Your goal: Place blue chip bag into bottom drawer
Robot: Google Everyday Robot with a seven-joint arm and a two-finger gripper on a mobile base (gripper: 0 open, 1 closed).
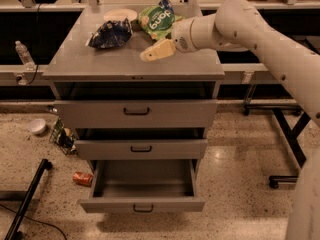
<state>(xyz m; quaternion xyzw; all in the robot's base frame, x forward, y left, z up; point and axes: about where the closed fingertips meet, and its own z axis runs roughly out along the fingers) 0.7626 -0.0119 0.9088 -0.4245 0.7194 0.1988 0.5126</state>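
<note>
The crumpled navy foil bag (110,33) lies on the flat grey metal worktop (100,66), at 10 o'clock from the cream, wedge-shaped pincer (147,55) and apart from it. Whether the pincer is released or clenched cannot be told. At 6 o'clock the drawer (142,205), a deep grey tray, stands open.

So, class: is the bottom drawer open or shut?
Open: the bottom drawer is pulled out, its grey tray bare. The blue chip bag lies on the cabinet top, the hand just beside it.
</note>
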